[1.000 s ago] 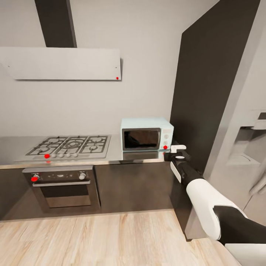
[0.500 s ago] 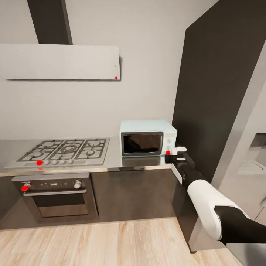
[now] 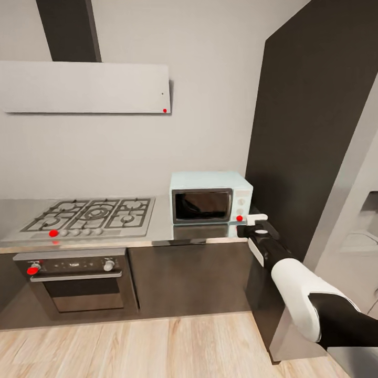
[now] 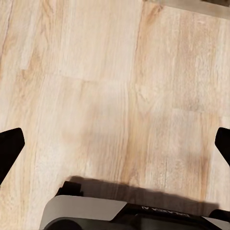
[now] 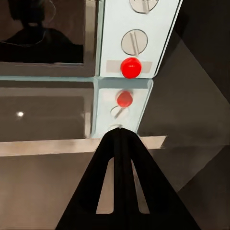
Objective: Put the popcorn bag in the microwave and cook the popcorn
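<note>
The pale blue microwave (image 3: 210, 197) stands with its dark door closed at the right end of the grey countertop (image 3: 163, 223). My right gripper (image 3: 261, 217) hovers just off its lower right corner, beside the red light (image 3: 239, 218). The right wrist view has that gripper (image 5: 120, 132) shut on nothing, fingers pressed together and pointing at the control panel with its white knob (image 5: 135, 42) and red light (image 5: 131, 67). My left gripper (image 4: 115, 143) is open above the wood floor, its dark fingertips (image 4: 9, 148) far apart. The popcorn bag is out of view.
A gas hob (image 3: 89, 212) lies left of the microwave, with a steel oven (image 3: 79, 278) under it and a hood (image 3: 86, 86) above. A tall dark cabinet (image 3: 310, 131) rises right beside the microwave, then a grey fridge (image 3: 357, 236). Wood floor (image 3: 157, 341) runs in front.
The head view has shifted, so the hob and oven sit further left and lower in the picture. The right gripper stays by the microwave's lower right corner.
</note>
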{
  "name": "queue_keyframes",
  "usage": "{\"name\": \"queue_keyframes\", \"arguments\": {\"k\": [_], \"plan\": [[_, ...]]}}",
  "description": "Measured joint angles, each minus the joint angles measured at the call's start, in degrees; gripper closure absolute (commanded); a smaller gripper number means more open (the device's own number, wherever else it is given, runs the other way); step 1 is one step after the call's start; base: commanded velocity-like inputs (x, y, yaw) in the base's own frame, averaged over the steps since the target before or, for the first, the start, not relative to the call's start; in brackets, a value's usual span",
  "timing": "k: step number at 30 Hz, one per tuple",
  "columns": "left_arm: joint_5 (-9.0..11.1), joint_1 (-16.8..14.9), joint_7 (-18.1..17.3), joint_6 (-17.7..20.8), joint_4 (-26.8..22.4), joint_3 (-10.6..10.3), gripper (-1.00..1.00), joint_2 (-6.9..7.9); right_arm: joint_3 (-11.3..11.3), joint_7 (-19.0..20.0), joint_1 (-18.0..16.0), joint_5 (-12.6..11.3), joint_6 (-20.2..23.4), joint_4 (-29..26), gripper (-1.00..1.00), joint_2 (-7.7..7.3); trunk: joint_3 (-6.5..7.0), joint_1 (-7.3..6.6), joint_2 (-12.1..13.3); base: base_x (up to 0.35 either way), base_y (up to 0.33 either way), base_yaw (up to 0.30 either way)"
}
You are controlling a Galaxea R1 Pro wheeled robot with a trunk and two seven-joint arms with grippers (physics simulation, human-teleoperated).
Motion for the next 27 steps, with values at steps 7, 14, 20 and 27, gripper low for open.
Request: {"name": "queue_keyframes", "arguments": {"k": [7, 14, 20, 27], "plan": [[-0.1, 0.0, 0.0, 0.0, 0.0, -0.1, -1.0, 0.11, 0.0, 0.6, 0.1, -0.1, -3.2, 2.6, 1.0, -0.93, 0.0, 0.0, 0.0, 0.308, -0.1, 0.0], [0.0, 0.0, 0.0, 0.0, 0.0, 0.0, -1.0, 0.11, 0.0, 0.7, 0.1, 0.0, -3.6, 3.1, 1.0, -1.04, 0.0, 0.03, 0.0, 0.022, -0.006, 0.0], [-0.1, 0.0, 0.0, 0.0, 0.0, -0.1, -1.0, 0.11, 0.1, 0.7, 0.1, -0.1, -3.6, 3.2, 1.0, -1.03, 0.0, 0.0, 0.0, 0.181, 0.0, 0.0], [-0.2, 0.0, -0.1, 0.0, 0.0, -0.2, -1.0, 0.11, 0.1, 0.7, 0.2, -0.1, -4.1, 3.2, 1.0, -1.03, 0.0, -0.01, 0.0, 0.34, 0.0, 0.0]]}}
